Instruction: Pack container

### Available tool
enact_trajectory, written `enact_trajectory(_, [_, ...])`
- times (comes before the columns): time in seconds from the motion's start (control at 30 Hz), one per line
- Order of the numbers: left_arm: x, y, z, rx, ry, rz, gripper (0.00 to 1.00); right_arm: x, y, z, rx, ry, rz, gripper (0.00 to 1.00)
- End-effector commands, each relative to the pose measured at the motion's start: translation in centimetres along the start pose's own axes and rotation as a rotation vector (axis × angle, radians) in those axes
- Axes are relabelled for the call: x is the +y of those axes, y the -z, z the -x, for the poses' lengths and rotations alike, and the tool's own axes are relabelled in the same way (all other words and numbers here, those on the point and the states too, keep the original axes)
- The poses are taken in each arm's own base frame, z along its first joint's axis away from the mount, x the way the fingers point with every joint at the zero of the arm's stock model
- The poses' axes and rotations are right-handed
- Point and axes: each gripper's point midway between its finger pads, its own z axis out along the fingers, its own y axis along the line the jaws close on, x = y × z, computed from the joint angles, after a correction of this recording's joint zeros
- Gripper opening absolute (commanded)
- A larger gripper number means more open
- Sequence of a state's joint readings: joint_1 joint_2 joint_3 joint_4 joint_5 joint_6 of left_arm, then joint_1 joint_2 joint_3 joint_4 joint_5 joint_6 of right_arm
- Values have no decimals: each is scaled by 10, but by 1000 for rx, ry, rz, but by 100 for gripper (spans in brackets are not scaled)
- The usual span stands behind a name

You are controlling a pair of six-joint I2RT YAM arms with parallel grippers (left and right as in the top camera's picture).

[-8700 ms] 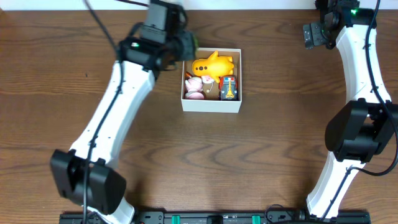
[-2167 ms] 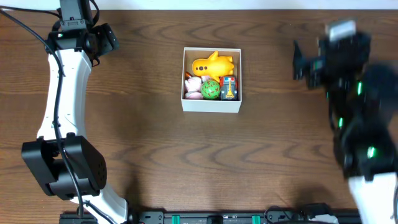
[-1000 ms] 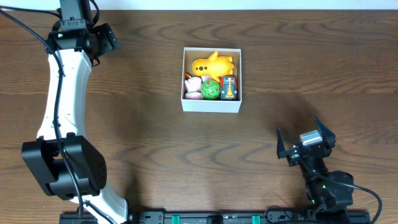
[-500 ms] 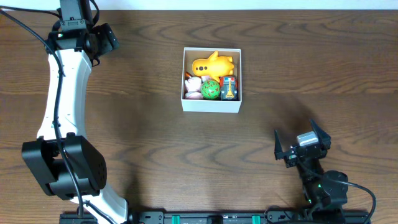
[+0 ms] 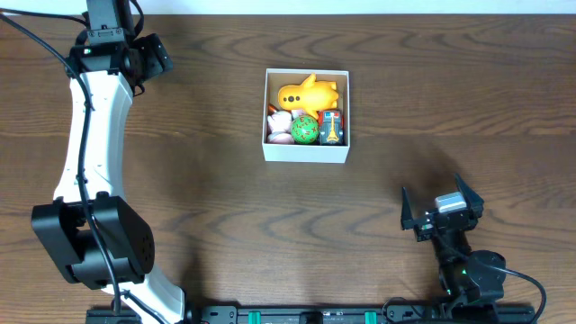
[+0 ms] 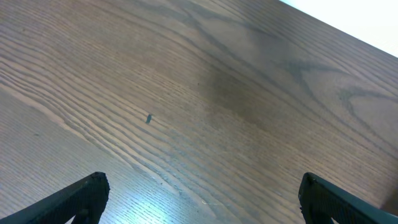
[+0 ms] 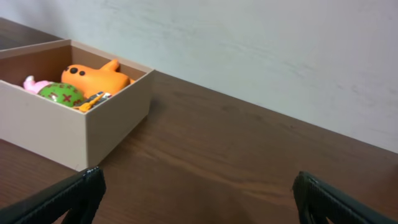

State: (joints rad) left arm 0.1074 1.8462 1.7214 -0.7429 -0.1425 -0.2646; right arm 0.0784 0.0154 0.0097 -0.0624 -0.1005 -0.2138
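The container (image 5: 306, 150), a white-walled box with a brown inside, stands at the middle back of the table. In it lie a yellow toy (image 5: 308, 93), a pink toy (image 5: 279, 124), a green ball (image 5: 305, 130) and a small red car (image 5: 331, 127). My left gripper (image 5: 148, 63) is open over bare wood at the back left, far from the box. My right gripper (image 5: 434, 191) is open and empty at the front right. The right wrist view shows the container (image 7: 115, 127) ahead to the left, beyond the right gripper (image 7: 198, 180). Under the left gripper (image 6: 200, 186) lies only table.
The dark wooden table (image 5: 270, 234) runs out to a pale wall (image 7: 261, 56) behind it. The left arm (image 5: 85, 144) stretches along the left side. A black rail (image 5: 297, 315) lies along the front edge.
The left arm left the container for the back left, and a green ball now lies in the box. The right arm swung from the back right to the front right and has settled there.
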Motion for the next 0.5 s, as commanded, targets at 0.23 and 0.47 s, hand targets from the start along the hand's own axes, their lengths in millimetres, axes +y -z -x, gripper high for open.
enact_trajectory(0.23, [1, 4, 6, -19, 2, 10, 98, -9, 1, -2, 3, -20, -39, 99])
enact_trajectory(0.47, [2, 4, 6, -19, 2, 10, 98, -9, 1, -2, 3, -20, -39, 99])
